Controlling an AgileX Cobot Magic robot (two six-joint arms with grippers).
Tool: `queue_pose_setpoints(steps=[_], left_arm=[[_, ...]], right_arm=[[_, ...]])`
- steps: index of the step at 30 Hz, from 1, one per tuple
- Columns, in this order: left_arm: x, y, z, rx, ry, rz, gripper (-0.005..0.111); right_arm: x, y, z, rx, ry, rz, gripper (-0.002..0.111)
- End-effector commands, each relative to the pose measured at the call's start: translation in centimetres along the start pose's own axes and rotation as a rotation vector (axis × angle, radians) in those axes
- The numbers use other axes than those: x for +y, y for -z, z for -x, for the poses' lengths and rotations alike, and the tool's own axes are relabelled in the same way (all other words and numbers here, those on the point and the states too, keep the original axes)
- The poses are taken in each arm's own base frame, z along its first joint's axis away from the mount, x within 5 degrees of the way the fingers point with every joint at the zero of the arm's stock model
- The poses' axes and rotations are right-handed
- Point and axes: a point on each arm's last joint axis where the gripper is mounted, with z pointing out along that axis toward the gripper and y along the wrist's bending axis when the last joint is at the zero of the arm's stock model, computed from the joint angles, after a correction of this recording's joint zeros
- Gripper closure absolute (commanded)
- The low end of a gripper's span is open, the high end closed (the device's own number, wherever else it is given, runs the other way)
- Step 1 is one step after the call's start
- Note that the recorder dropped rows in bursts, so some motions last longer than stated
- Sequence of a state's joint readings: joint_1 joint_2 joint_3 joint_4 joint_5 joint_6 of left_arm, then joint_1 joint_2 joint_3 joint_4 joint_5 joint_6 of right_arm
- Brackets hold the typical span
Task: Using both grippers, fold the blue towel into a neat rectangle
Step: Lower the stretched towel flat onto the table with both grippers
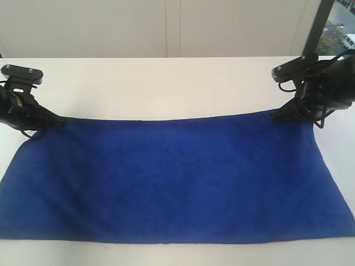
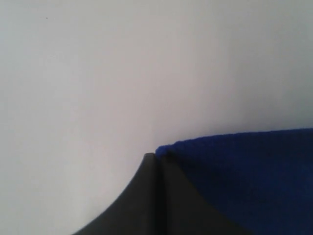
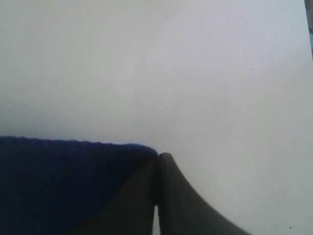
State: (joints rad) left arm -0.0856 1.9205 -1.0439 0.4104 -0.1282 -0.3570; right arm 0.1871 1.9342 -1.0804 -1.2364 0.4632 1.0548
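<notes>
The blue towel (image 1: 172, 177) lies spread flat and wide across the white table (image 1: 166, 83), its near edge along the table's front. My left gripper (image 1: 60, 123) is shut on the towel's far left corner, and my right gripper (image 1: 274, 118) is shut on the far right corner. In the left wrist view the black jaws meet at the left gripper's tip (image 2: 155, 157), pinching the towel's corner (image 2: 234, 171). The right wrist view shows the right gripper (image 3: 159, 156) shut in the same way on the towel's corner (image 3: 63, 176). No white tag is visible.
A pale wall (image 1: 166, 27) rises behind the table. A dark post (image 1: 319, 25) and a window stand at the back right. Bare table surface runs from the towel's far edge to the wall.
</notes>
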Motion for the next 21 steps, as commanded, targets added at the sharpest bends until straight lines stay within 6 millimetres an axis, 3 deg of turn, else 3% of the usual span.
queue_pose_setpoints(steps=[1,12,21], left_arm=[[0.1,-0.3,0.4,-0.015,0.005,0.000,0.107],[0.3,-1.6,1.4,-0.004,0.005,0.011,0.107],[0.4,-1.9,1.8,-0.013,0.006,0.012,0.107]], right_arm=[[-0.6,-0.6,0.5,-0.010,0.000,-0.016,0.108],[-0.3,-2.4,0.8,-0.002,0.009,-0.017,0.108],[-0.2,-2.7,0.9,-0.008,0.027,-0.019,0.108]])
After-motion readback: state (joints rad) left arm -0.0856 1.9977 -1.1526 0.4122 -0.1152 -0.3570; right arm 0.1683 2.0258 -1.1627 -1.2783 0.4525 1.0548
